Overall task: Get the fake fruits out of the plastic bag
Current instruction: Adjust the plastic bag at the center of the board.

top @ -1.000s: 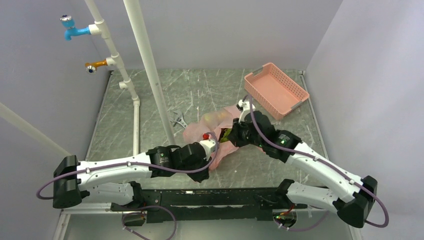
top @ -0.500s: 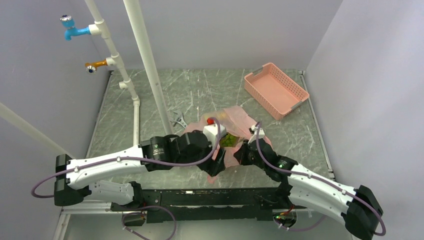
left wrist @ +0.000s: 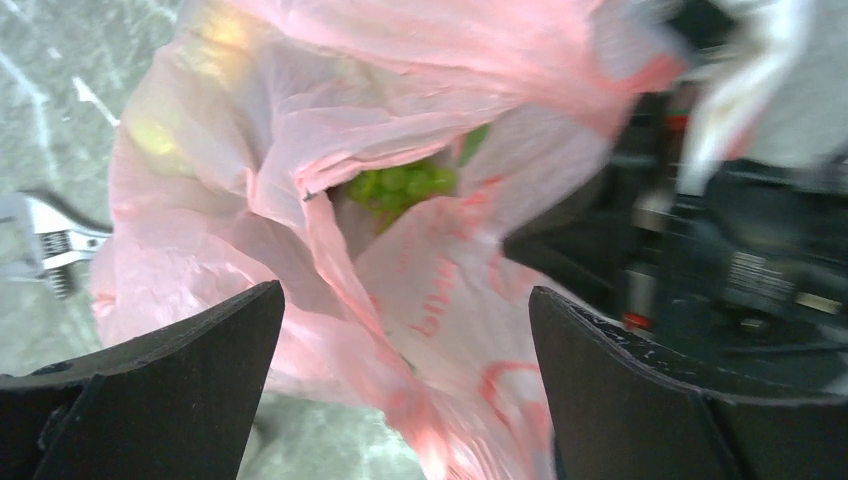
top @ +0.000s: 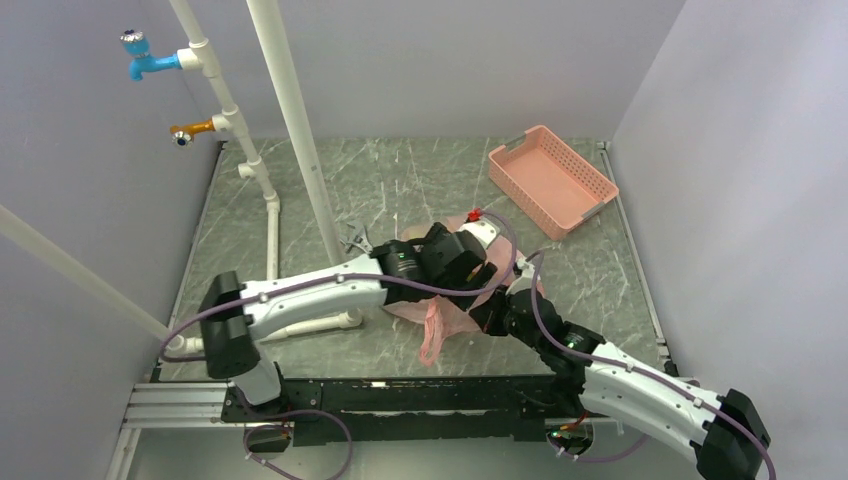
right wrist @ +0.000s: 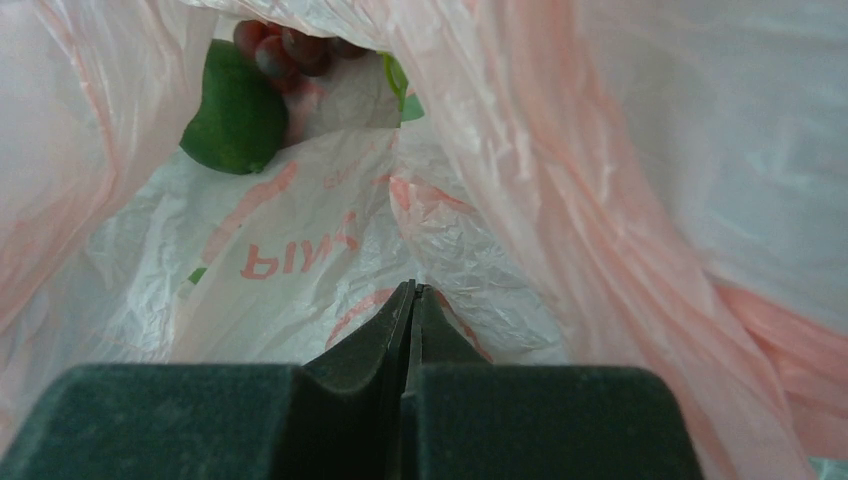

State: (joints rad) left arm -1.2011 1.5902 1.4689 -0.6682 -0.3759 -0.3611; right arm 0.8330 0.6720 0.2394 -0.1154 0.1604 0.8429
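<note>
Right wrist view has the right claw [right wrist: 410, 292] clenched on film of the plastic bag [right wrist: 620, 200], likely steadying it so the left claw [left wrist: 405, 300], spread wide over the mouth, can reach the dark red grape bunch [left wrist: 400, 185] inside at its 12 o'clock.

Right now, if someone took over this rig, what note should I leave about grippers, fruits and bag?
Left gripper: open, poised at the mouth of the plastic bag.
Right gripper: shut, among the bag's folds; whether it pinches film is unclear.
Light green grape bunch and dark red grape bunch lie inside the bag.
Done: no fruit seen outside. Left: take them all out.
</note>
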